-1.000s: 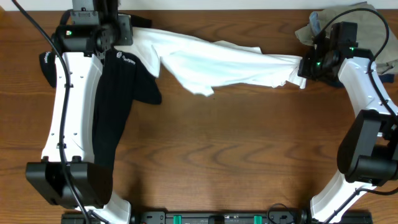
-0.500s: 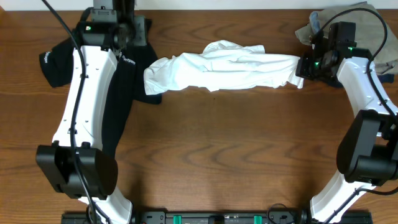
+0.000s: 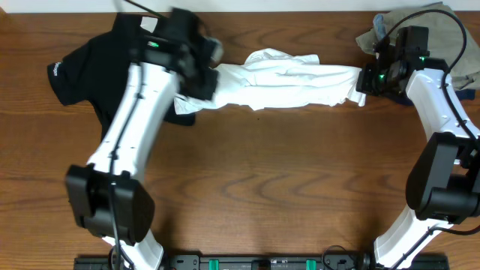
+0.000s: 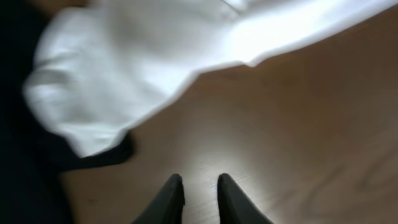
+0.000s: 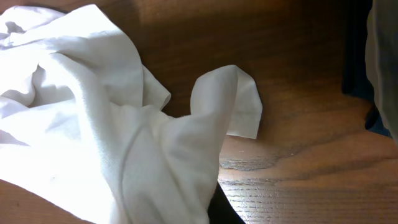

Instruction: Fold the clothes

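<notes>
Wood-grain counter [image 3: 285, 172], bare along the near edge between the two arm bases.

Farther in, on the left: left claw [image 4: 200, 183], blurred in the overhead view, poised over bare wood just beside the meeting of the two shirts. Tips parted by a narrow gap, nothing between them.

Beyond it: white T-shirt [image 3: 285, 82], bunched into a crumpled band across the far half of the counter, left end overlapping the black shirt [image 3: 82, 64]. Black shirt spread at far left, partly covered by the left arm [image 3: 135, 127].

At the band's right end: right claw [image 3: 365, 81], closed on a fold of white cloth, tips hidden under draped fabric in the wrist view.

Likely faults, by judgement:
- (a) With one end pinned only, dragging of the whole band instead of spreading, hence a fold laid over wrinkles.
- (b) At the overlap, pinching of black cloth together with white, hence both garments lifted at once.
- (c) Too hard a pull against the closed right claw, hence slipping of the cloth from the grip.

Obstructions: left arm across the black shirt, masking its lower part. Farthest, at the right rear corner, khaki-and-navy stack [image 3: 442, 30] just behind the right claw, near enough for snagging on any backward move. Little free wood behind the white band, ample in front.
</notes>
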